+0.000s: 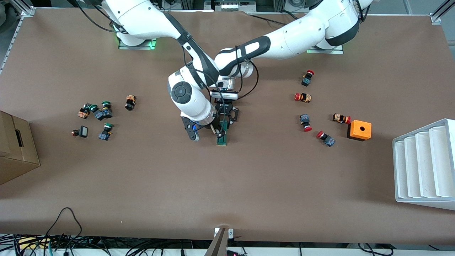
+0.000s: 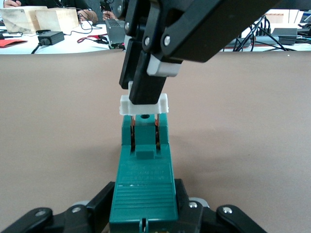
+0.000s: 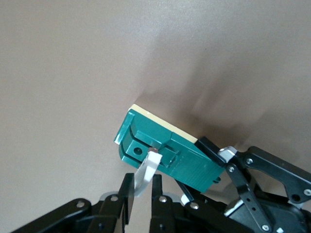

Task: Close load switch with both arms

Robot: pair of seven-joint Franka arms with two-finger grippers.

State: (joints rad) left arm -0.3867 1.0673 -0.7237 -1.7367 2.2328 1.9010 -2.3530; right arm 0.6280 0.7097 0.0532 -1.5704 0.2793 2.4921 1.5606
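The dark-green load switch point(image 1: 223, 138) lies on the brown table near its middle. My left gripper point(image 1: 225, 122) is shut on the switch's body, and the green block point(image 2: 144, 194) sits clamped between its black fingers point(image 2: 99, 206). My right gripper point(image 1: 217, 132) comes down from above, shut on the white sliding piece point(image 2: 144, 104) at the other end. That piece stands raised on two copper blades. In the right wrist view the white piece point(image 3: 148, 169) is pinched in my right gripper point(image 3: 142, 187), with the green body point(image 3: 167, 150) lying just past it.
Several red-capped push-buttons point(image 1: 303, 97) and an orange box point(image 1: 359, 130) lie toward the left arm's end, beside a white ribbed tray point(image 1: 424, 163). Green-capped buttons point(image 1: 103, 112) and a cardboard box point(image 1: 14, 149) are at the right arm's end.
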